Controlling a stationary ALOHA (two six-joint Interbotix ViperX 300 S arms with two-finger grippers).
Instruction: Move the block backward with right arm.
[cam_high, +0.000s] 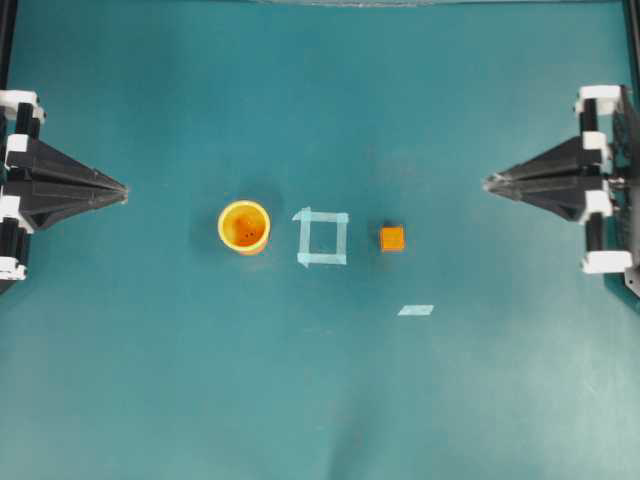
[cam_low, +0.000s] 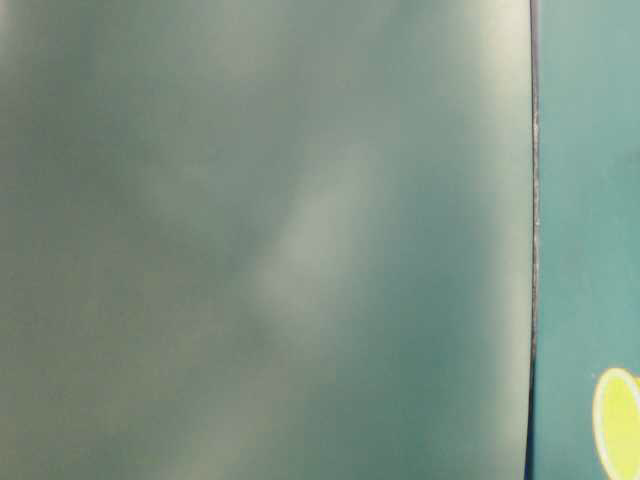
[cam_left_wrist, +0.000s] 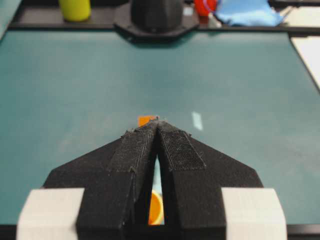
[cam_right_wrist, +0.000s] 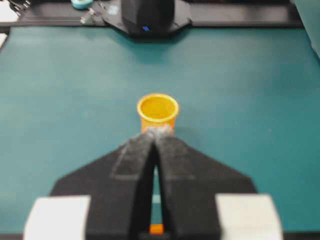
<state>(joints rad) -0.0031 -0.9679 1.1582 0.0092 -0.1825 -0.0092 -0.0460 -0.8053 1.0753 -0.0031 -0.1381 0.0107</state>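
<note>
block (cam_high: 392, 238) resting just right of tape square (cam_high: 322, 238), cup (cam_high: 244, 227) left of it. right gripper (cam_high: 490, 182) clenched, empty, well apart; left gripper (cam_high: 124, 189) apparently clenched too.

One block (cam_high: 392, 238), one cup (cam_high: 244, 227), one tape square (cam_high: 322, 237), one tape strip (cam_high: 415, 310), two hands.

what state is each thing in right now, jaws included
block: flat on the table, right of the tape square, untouched
cup: upright, open end up, left of the tape square
tape square: outline with nothing inside
left gripper: jaws shut, holding nothing
right gripper: jaws shut, holding nothing, clear of the block
</note>
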